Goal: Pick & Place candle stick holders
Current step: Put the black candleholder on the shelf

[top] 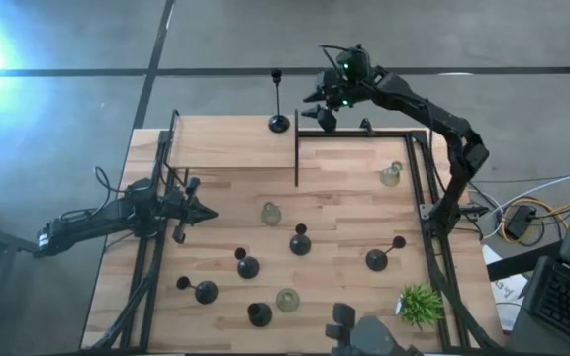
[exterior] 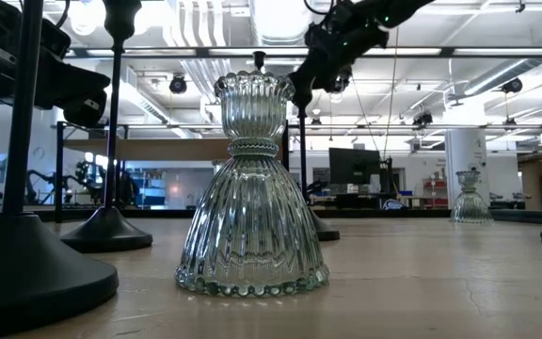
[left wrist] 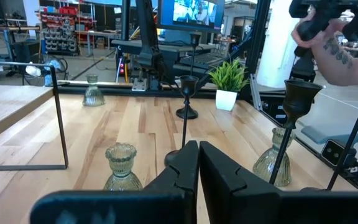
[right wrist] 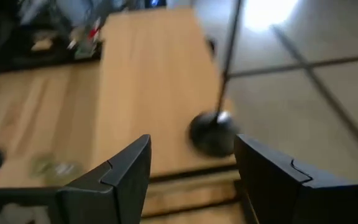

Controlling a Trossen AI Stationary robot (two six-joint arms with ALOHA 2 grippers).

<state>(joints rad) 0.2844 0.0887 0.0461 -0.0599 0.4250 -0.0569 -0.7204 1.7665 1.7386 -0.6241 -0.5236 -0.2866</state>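
A tall black candle stick holder (top: 278, 121) stands on its round base at the table's far edge; it also shows in the right wrist view (right wrist: 212, 133). My right gripper (top: 320, 116) (right wrist: 191, 180) is open and empty, above the far edge just right of that holder. My left gripper (top: 201, 211) (left wrist: 197, 163) is shut and empty at the table's left side. Several tall, thin-stemmed black holders (top: 300, 244) and two clear-greenish glass holders (top: 271, 213) (top: 391, 175) (top: 287, 299) stand on the table's middle and near part, and a third glass one at the far right. One glass holder (exterior: 252, 188) fills the low view.
A thin black wire frame (top: 296, 158) stands at the far middle of the table. Black rails (top: 433, 227) run along the left and right sides. A green spiky plant (top: 421, 302) stands at the near right. A person's hand (left wrist: 328, 37) shows beyond the table.
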